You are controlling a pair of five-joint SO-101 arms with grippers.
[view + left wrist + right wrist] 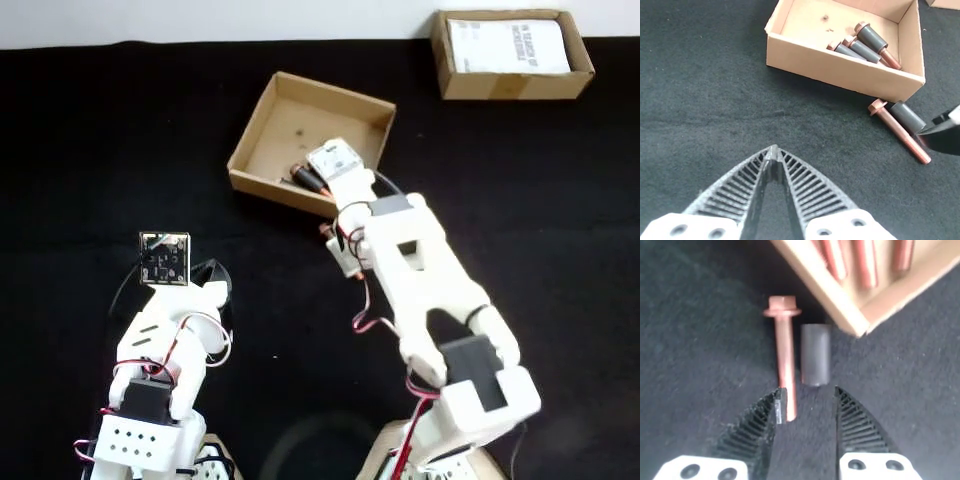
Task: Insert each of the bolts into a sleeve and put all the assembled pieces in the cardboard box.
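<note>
A copper bolt [784, 354] and a dark grey sleeve [815, 354] lie side by side on the black cloth, just outside the cardboard box [850, 310]. My right gripper [807, 402] is open right behind them, and the bolt's threaded tip lies by one finger. In the left wrist view the same bolt [899, 130] and sleeve [906, 116] rest beside the box [840, 70], which holds several assembled bolts in sleeves [867, 45]. My left gripper [774, 152] is shut and hangs over bare cloth, well away from the box. From above, the right arm [400, 260] covers the loose parts.
A second cardboard box [512, 55] with a white paper in it stands at the far right corner of the table. Black cloth covers the table between the left arm [165, 330] and the open box [305, 140].
</note>
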